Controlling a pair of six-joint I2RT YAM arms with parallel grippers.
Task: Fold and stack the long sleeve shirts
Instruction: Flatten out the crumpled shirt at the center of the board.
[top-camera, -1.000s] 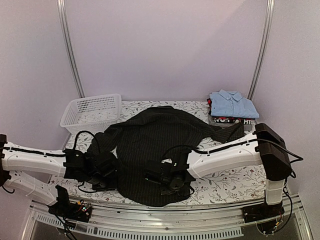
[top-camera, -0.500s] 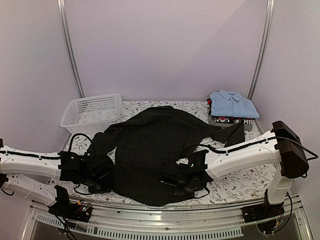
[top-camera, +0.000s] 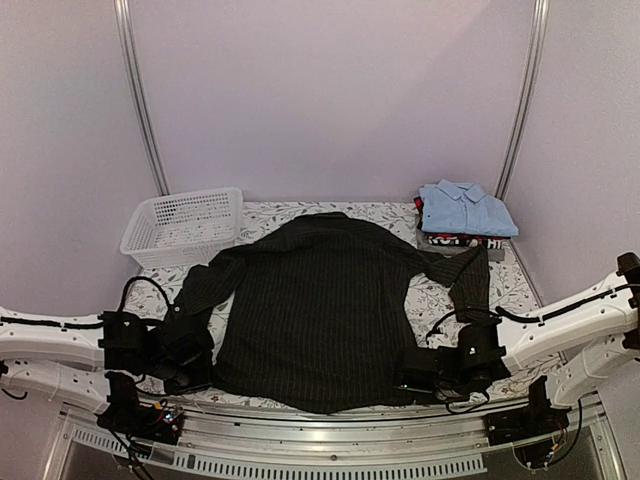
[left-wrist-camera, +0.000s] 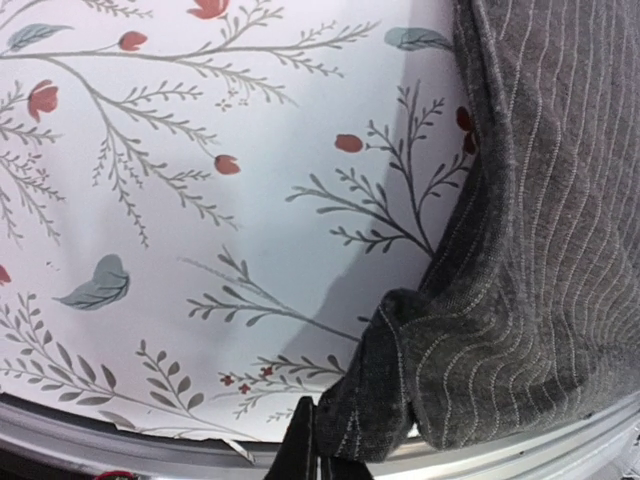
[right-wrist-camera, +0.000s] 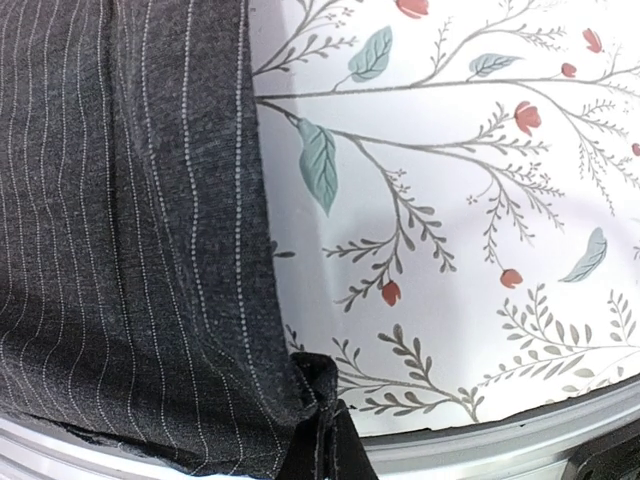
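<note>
- Here, the black pinstriped shirt (top-camera: 318, 305) lies spread out flat across the middle of the worktop (top-camera: 520, 285). Its collar end points to the far edge and its hem runs along the near edge.
- Its one sleeve hangs down along the left side of the body. The other sleeve angles out towards the right edge and then bends back towards the near edge.
- The left gripper (top-camera: 205, 368) sits low at the near left corner of the shirt. In the left wrist view its fingers are pressed together on the hem corner, and the cloth bunches into a small fold just above them.
- The right gripper (top-camera: 410, 382) sits low at the near right corner of the shirt. In the right wrist view its fingers are pinched together on that corner, where the side edge of the cloth meets the hem.
- Both held corners lie close to the metal rail at the near edge of the worktop.
- The light blue shirt (top-camera: 466, 208) lies folded at the far right corner, collar showing. It rests on top of another folded garment (top-camera: 455, 239) with red, white and black in it.
- A white mesh basket (top-camera: 183, 225) stands at the far left corner, just beyond the left sleeve.
- The worktop is covered by a white cloth printed with leaves and small red buds.
</note>
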